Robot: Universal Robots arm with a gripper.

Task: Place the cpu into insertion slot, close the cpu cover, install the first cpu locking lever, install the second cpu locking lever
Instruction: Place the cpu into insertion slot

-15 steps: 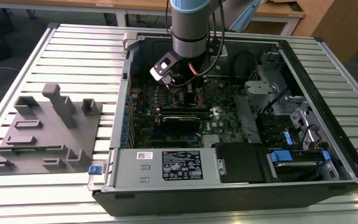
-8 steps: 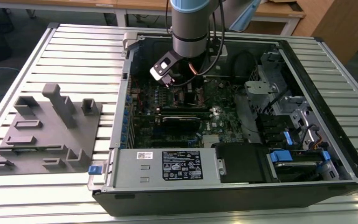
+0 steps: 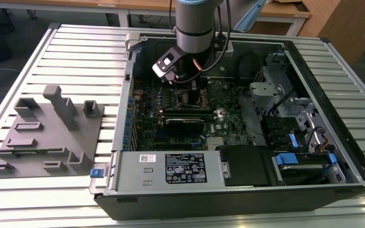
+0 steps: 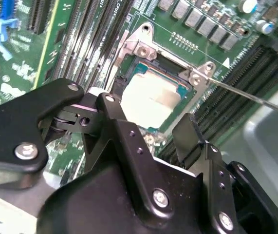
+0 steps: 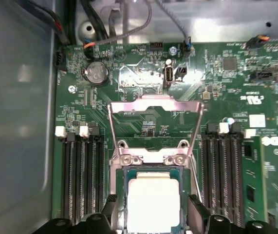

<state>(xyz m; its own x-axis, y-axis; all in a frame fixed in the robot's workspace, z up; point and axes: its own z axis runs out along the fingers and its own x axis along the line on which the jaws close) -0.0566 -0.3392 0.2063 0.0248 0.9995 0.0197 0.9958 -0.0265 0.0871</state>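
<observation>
The cpu (image 5: 153,202) lies flat in the insertion slot (image 5: 120,195), its silver-grey top up; the second wrist view also has the cpu (image 4: 151,100) inside the slot's metal rim (image 4: 141,48). The cpu cover (image 5: 153,101) stands flipped up on its hinge, with bare board visible through its window. My gripper (image 5: 153,214) is open, one black finger (image 5: 110,207) on each side of the cpu with small gaps, and the fingers (image 4: 112,112) hover just over it. A thin locking lever (image 4: 255,97) sticks up beside the slot. In the exterior view the arm (image 3: 192,28) hangs over the slot (image 3: 192,97).
Rows of black memory slots (image 5: 83,175) flank the slot on both sides. A grey power-supply box (image 3: 169,168) and drive bays (image 3: 303,161) fill the case's near side. Cables (image 5: 129,24) run along the case wall. A grey fixture tray (image 3: 46,135) sits at the exterior view's left.
</observation>
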